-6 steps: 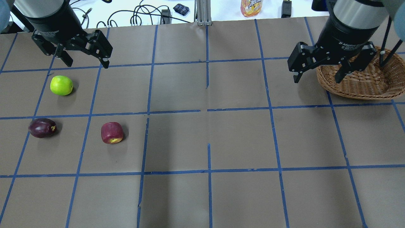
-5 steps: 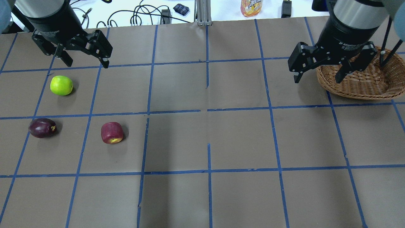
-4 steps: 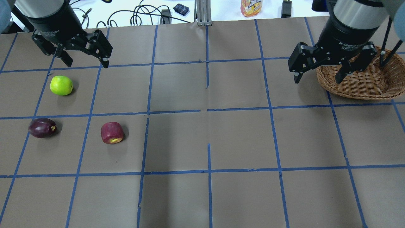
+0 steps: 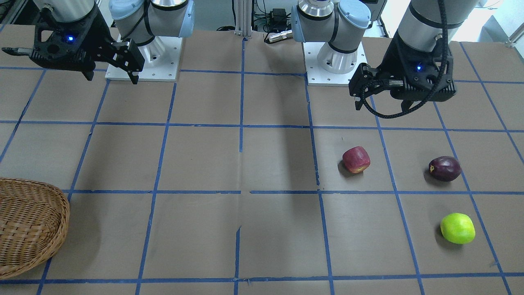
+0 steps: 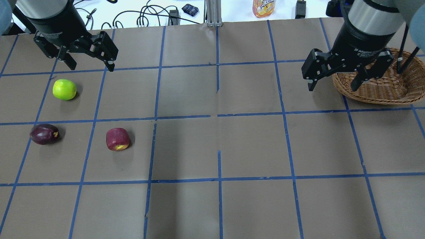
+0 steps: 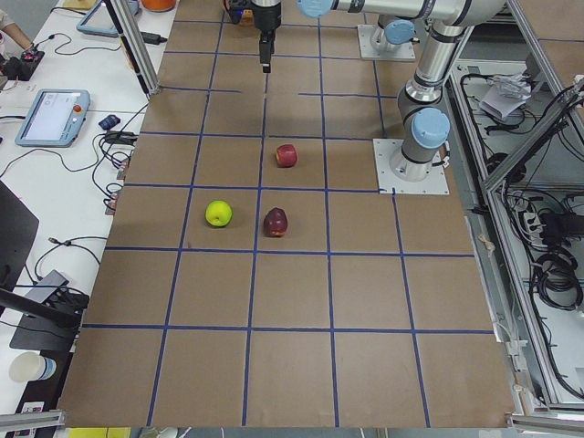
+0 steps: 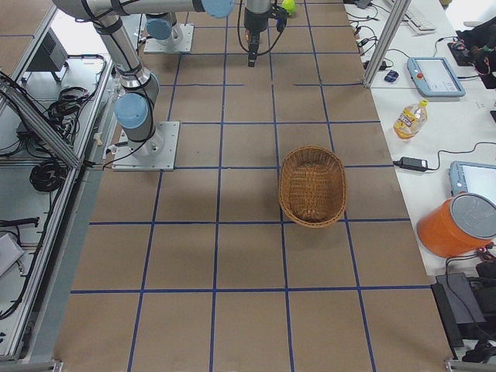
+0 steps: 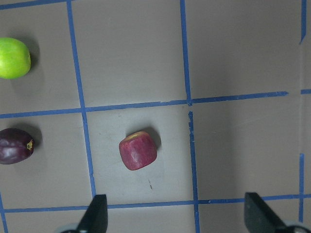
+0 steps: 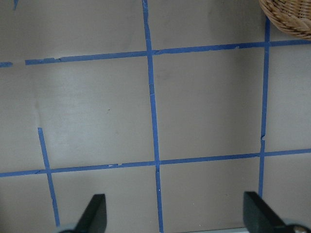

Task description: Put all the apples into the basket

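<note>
Three apples lie on the table's left part in the overhead view: a lime green apple (image 5: 64, 89), a dark purple apple (image 5: 44, 133) and a red apple (image 5: 117, 139) with a yellowish patch. My left gripper (image 5: 90, 66) is open and empty, up above the table on the near side of the green apple. Its wrist view shows the red apple (image 8: 138, 150) ahead between the open fingers. The wicker basket (image 5: 382, 88) sits at the far right and nothing shows inside it. My right gripper (image 5: 332, 88) is open and empty, high above bare table to the near left of the basket.
Brown paper with a blue tape grid covers the table (image 5: 219, 142). Cables, a small pouch and an orange bottle (image 5: 264, 7) lie past the far edge. The arm bases (image 4: 333, 61) stand at the near edge. Tablets and an orange bucket (image 7: 457, 225) sit on a side table.
My right wrist has barely moved. The left arm, the apples and the basket have not moved.
</note>
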